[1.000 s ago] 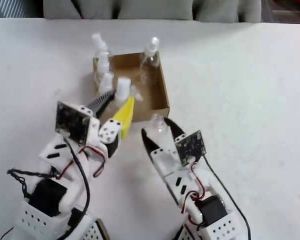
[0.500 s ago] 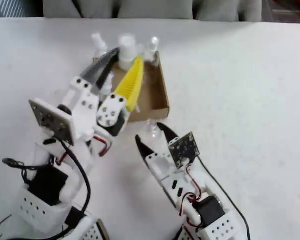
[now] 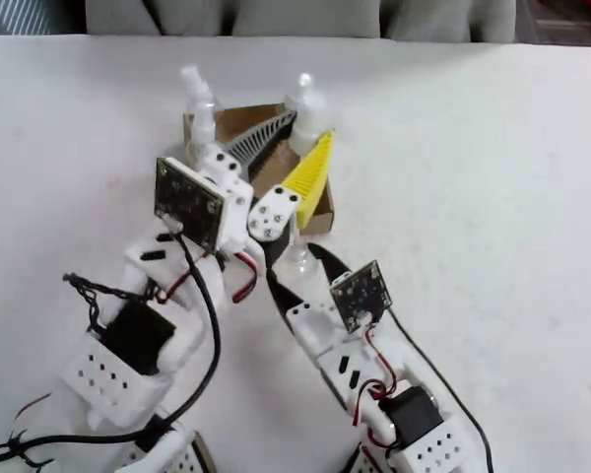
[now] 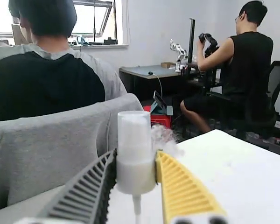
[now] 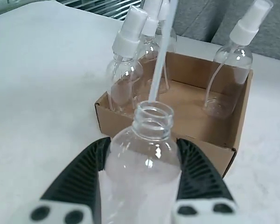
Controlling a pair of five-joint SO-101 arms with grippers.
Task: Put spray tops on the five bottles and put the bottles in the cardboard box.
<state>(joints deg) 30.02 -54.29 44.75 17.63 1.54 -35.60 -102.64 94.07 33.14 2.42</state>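
White tabletop [image 3: 492,148] is spread beneath both arms, and a grey sofa [image 4: 46,140] is set along its far edge. Beyond the sofa, a window [image 4: 95,21] and a desk [image 4: 149,72] are made out in the room from the left wrist view.

The cardboard box [image 3: 241,120] is placed on the table just beyond the arms, open side up. Its inside is laid bare in the right wrist view: three capped bottles [image 5: 123,74] are stood close together along one side wall, and a fourth capped bottle [image 5: 226,74] is stood by the opposite wall.

The open bottle [image 5: 144,158], its neck bare, is clamped upright between the black fingers of the right gripper [image 5: 142,147], just in front of the box's near wall.

The spray top [image 4: 134,140] is pinched at its collar between the grey and yellow fingers of the left gripper [image 4: 135,161], with its cap upward and its stem hanging below. From the high view the left arm is shown stretched over the box, raised above the table. In the right wrist view the dip tube [image 5: 161,51] is seen slanting down to just above the open neck; whether its tip is inside the neck cannot be told.
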